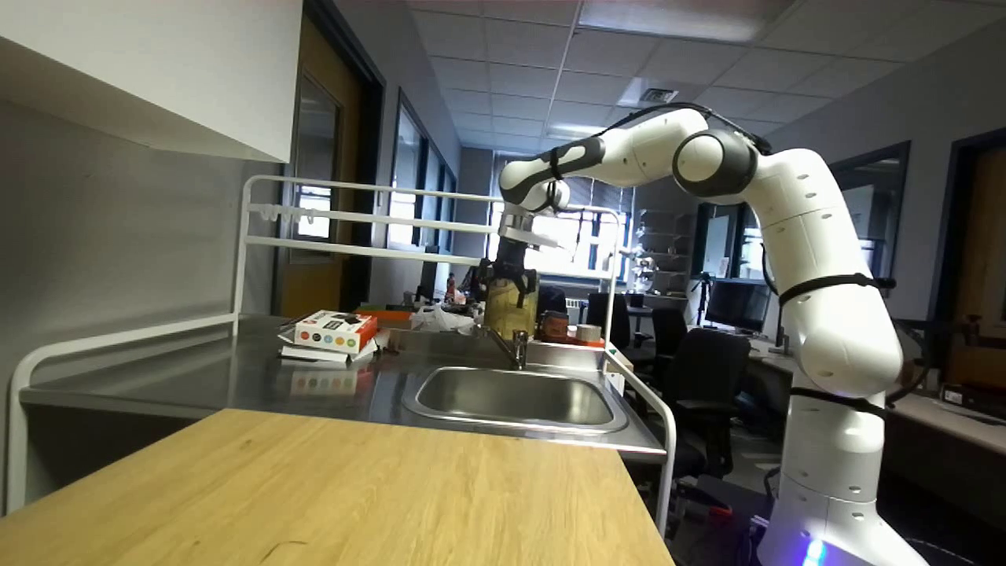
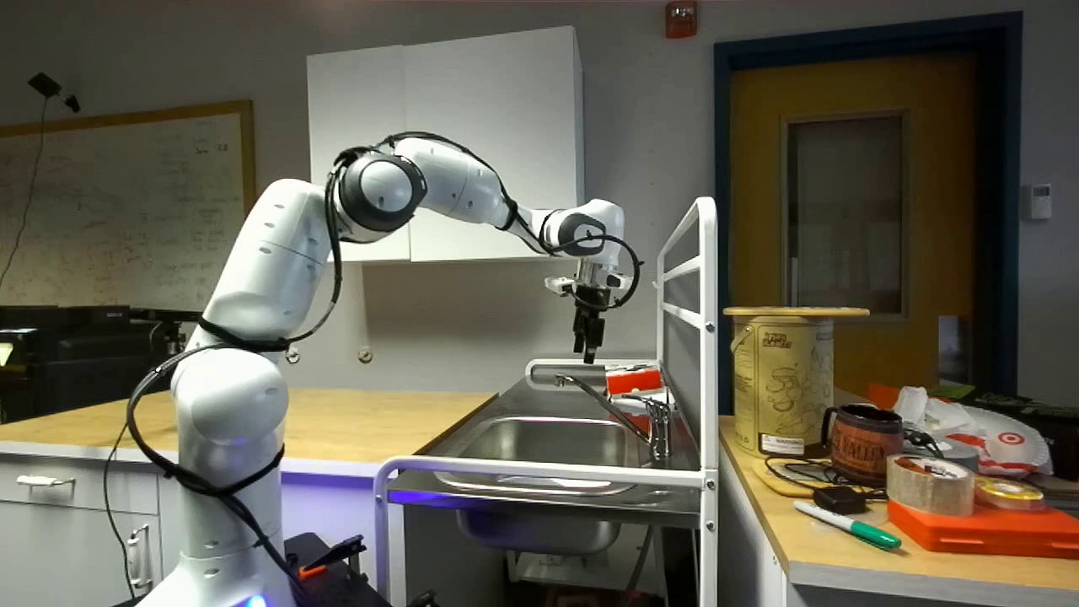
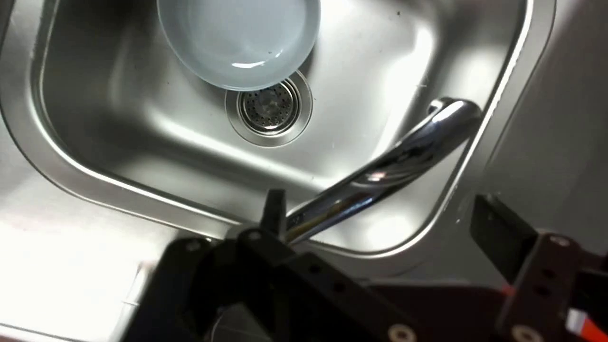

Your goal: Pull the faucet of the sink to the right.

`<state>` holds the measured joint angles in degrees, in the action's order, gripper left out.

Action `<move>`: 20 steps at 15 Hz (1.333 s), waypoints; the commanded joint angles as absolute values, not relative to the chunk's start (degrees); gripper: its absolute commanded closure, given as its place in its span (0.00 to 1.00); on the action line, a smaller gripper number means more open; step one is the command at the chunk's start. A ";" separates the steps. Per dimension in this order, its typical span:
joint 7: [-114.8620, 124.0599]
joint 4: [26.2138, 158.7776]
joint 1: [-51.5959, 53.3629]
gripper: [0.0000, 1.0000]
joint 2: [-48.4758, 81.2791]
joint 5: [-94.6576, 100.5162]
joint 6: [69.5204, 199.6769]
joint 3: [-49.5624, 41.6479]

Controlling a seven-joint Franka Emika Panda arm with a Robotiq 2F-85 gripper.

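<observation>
"Which step are you on?"
"The approach, I judge; the faucet [image 3: 380, 183] slants over a corner of the sink [image 3: 90, 186], and my end effector [image 3: 384, 218] hangs above it, released, fingers [image 3: 501, 235] spread, holding nothing; next I should lower until one finger stands each side of it, then swing it right."
"And what stands around you?"
"The white rack [image 2: 709, 337] rises near me in both exterior views, so it likely limits my sweep; the bowl [image 3: 242, 42] lies in the sink, apart from the faucet; beyond the rack, the desk [image 2: 826, 546] carries the can [image 2: 784, 388] and a marker [image 2: 847, 524]."
</observation>
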<state>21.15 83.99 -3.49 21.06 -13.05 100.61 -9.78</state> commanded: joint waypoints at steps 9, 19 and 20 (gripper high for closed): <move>39.65 67.41 -4.46 0.00 32.75 -19.91 85.88 -5.78; 45.41 68.58 -6.11 0.00 33.78 -21.42 86.01 -6.75; 46.05 68.60 -6.28 0.00 34.14 -21.56 85.80 -6.62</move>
